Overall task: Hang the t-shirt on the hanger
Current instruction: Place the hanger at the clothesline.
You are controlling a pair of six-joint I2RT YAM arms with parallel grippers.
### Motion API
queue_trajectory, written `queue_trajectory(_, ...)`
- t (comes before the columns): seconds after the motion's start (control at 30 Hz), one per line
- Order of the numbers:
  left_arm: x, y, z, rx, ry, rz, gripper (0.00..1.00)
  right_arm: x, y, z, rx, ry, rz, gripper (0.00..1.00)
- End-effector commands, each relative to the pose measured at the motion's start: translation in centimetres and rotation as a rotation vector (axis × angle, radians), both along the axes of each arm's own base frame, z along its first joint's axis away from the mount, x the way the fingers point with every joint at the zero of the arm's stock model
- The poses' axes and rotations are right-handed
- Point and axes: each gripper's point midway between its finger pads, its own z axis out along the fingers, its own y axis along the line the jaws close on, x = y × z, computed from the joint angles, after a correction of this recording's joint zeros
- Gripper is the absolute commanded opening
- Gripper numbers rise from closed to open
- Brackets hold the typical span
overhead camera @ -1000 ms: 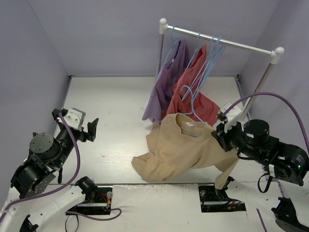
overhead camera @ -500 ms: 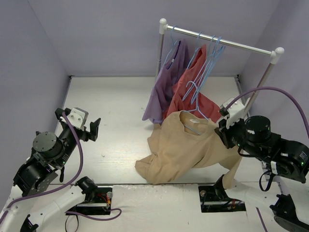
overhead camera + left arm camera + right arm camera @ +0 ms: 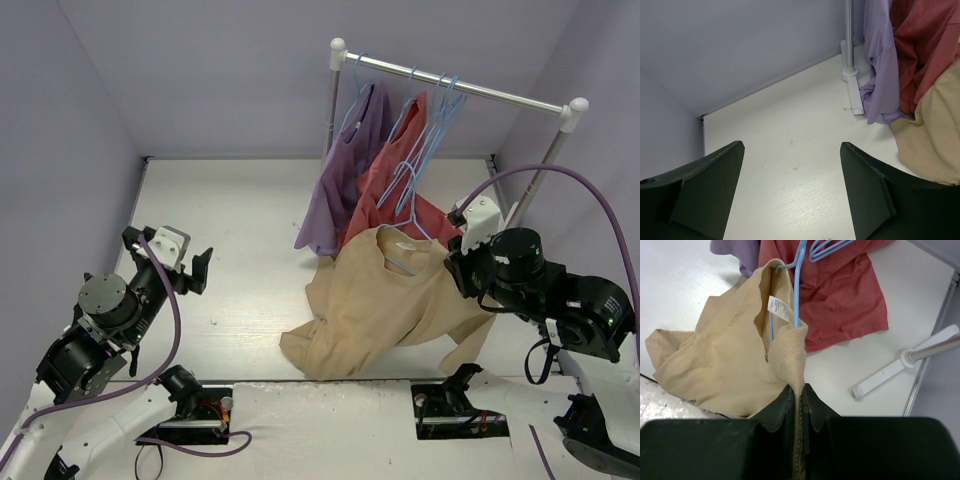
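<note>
Lifting the shoulder

Right gripper (image 3: 799, 390), clamped on the shoulder of the wrinkled tan fabric t-shirt (image 3: 380, 310), has raised it slightly. Left gripper (image 3: 790, 165) waits, jaws apart. Thin light-blue wire hanger (image 3: 795, 305) sits inside the neck; hanging looks close.

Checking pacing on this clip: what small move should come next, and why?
Probably bring the open left gripper toward the t-shirt: the right gripper pinches the shoulder, the hanger pokes through the neck, and the body lies heaped on the table.
</note>
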Motion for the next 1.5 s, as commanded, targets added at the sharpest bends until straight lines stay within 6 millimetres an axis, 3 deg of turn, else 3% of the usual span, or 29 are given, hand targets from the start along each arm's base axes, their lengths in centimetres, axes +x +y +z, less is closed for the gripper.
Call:
queue_trajectory(0.0,0.7,-1.3,1.9,-0.054,-0.074,-0.031,0.73,1.5,-0.4,1.4,0.079,-0.042,-0.147,0.0)
queue_trajectory(0.47,2.0,-1.9,-0.8,-0.051,-0.109,-0.019,0.73,1.6,-2.8,0.2,0.121,-0.005,-0.389,0.0)
queue_trajectory(0.57,1.7,-1.5,-1.0,-0.062,-0.125,-0.013,0.73,2.2,-4.6,0.6,0.091,-0.055,-0.499,0.0)
queue_trajectory(0.8,1.7,-0.9,-2.3,-0.065,-0.126,0.013,0.73,2.9,-8.7,2.9,0.023,-0.2,-0.718,0.0)
queue_trajectory(1.03,1.9,-0.7,-2.8,-0.071,-0.113,0.026,0.73,3.8,-10.6,6.5,-0.032,-0.338,-0.862,0.0)
queue_trajectory(1.23,2.3,-0.2,-2.9,-0.095,-0.109,0.046,0.73,5.5,-9.6,9.7,-0.008,-0.423,-0.875,0.0)
queue_trajectory(1.47,2.7,0.5,-3.2,-0.113,-0.095,0.072,0.73,8.4,-6.6,12.1,0.019,-0.458,-0.797,0.0)
